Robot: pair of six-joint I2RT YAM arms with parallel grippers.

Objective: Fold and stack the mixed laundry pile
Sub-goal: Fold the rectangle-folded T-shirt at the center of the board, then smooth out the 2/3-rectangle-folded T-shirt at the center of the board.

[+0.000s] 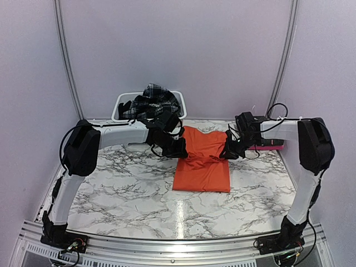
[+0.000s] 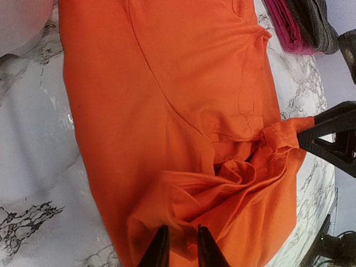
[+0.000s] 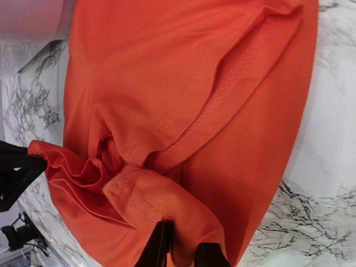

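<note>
Left end effector [image 2: 181, 246], right end effector [image 3: 182, 250] pinch orange T-shirt [image 1: 203, 164] opposite edges.

A marble-patterned bench [image 1: 111, 189], white with grey veins, carries an orange T-shirt [image 1: 203, 164] near its centre, partly folded, smooth at the near end and bunched across the middle. A white plastic tub [image 1: 123, 103] stands at the far left edge. At the far right lies a folded magenta cloth [image 1: 272, 147] with a dark grey cloth [image 2: 317, 22] against it.
</note>
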